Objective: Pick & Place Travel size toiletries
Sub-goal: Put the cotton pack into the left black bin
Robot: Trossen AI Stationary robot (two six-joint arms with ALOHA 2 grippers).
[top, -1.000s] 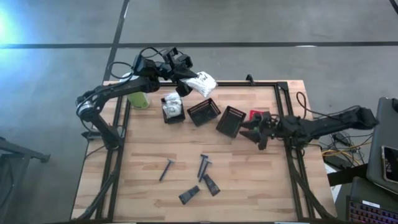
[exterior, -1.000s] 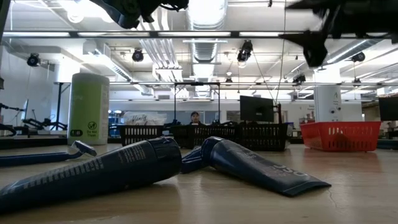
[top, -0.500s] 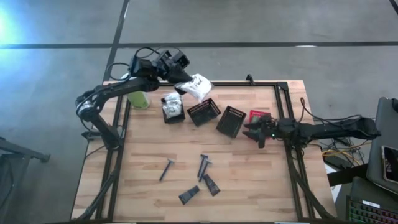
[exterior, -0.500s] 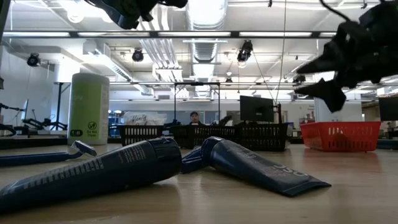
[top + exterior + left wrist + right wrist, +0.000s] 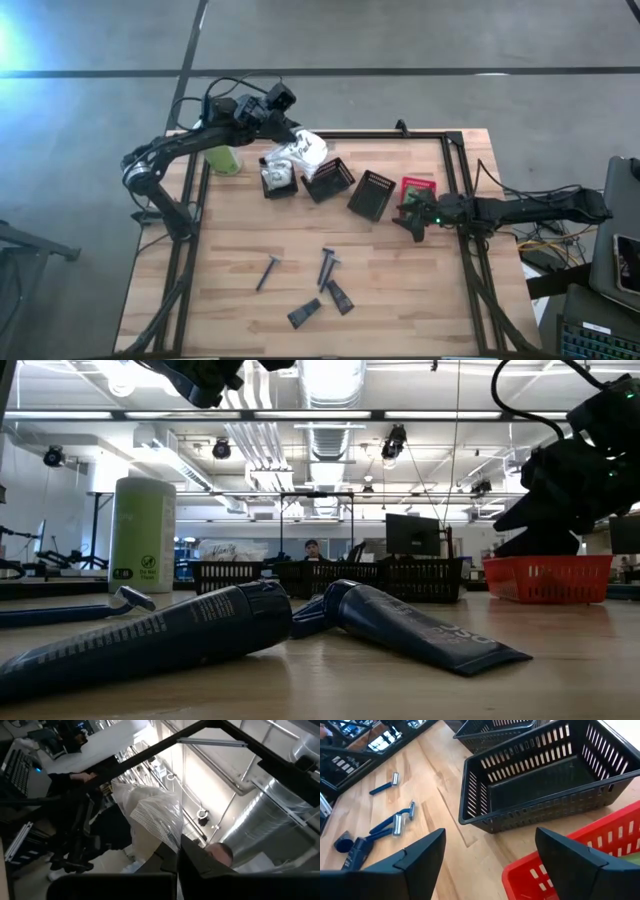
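My left gripper [image 5: 285,138] hovers over the table's far left part, shut on a white crinkly packet [image 5: 305,150], above and just right of a black basket [image 5: 278,180] that holds more white packets. In the left wrist view the packet [image 5: 152,815] juts out past the fingers. My right gripper [image 5: 411,215] is open and low, at the near side of the red basket [image 5: 417,187]; its fingers touch nothing. Two dark tubes [image 5: 338,296] [image 5: 305,313] and razors [image 5: 267,271] [image 5: 327,266] lie flat near the table's near edge. My left gripper pinches the white packet between its two fingers at one end [image 5: 172,847], where the wrapper is gathered into folds. The packet is lifted clear and sticks out beyond the fingertips [image 5: 186,857] toward the table's right.
Two more black slotted baskets [image 5: 328,180] [image 5: 372,193] stand in a row between the packet basket and the red one; in the right wrist view a black basket [image 5: 540,785] is just ahead. A tall pale-green canister [image 5: 225,158] stands at the far left corner. Bare wood lies mid-table.
My left gripper has carried the white packet toward the table's left, nearer the basket with the white packets. My right gripper has come down from high above the table to just beside the red basket, staying open.
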